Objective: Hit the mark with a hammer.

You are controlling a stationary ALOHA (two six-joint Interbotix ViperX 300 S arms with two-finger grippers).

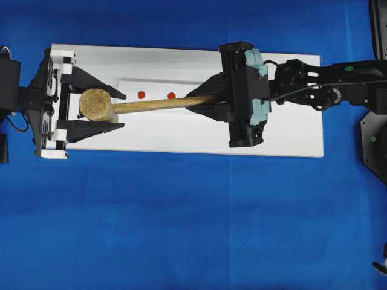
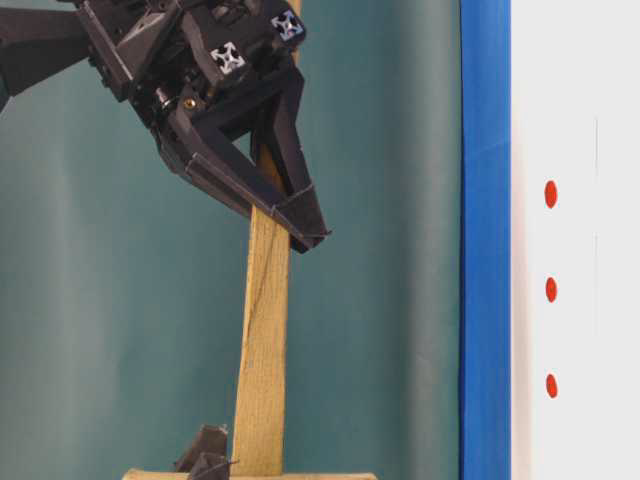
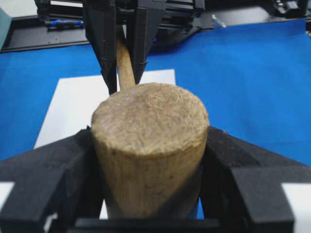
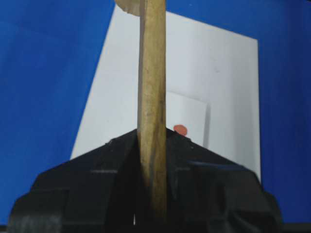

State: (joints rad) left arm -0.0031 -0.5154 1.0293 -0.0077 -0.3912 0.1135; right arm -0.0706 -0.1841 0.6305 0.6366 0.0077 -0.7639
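The hammer (image 1: 97, 104) is a light wooden mallet held level above the white board (image 1: 284, 133), with its handle (image 1: 151, 105) pointing right. My left gripper (image 1: 123, 110) is shut on the cylindrical head (image 3: 150, 136), one finger against each side. My right gripper (image 1: 192, 101) is shut on the handle (image 4: 152, 87) towards its far end. In the table-level view the handle (image 2: 262, 350) runs up into the right gripper (image 2: 300, 232). Two red marks (image 1: 141, 95) (image 1: 171, 95) show on the white strip just beyond the handle. In the right wrist view one mark (image 4: 180, 129) peeks out beside the fingers.
The white board lies on a blue cloth (image 1: 181, 229) that covers the table. The right arm (image 1: 338, 84) reaches in from the right edge, and the left arm's mount (image 1: 12, 90) sits at the left edge. Three red marks (image 2: 551, 290) show in the table-level view.
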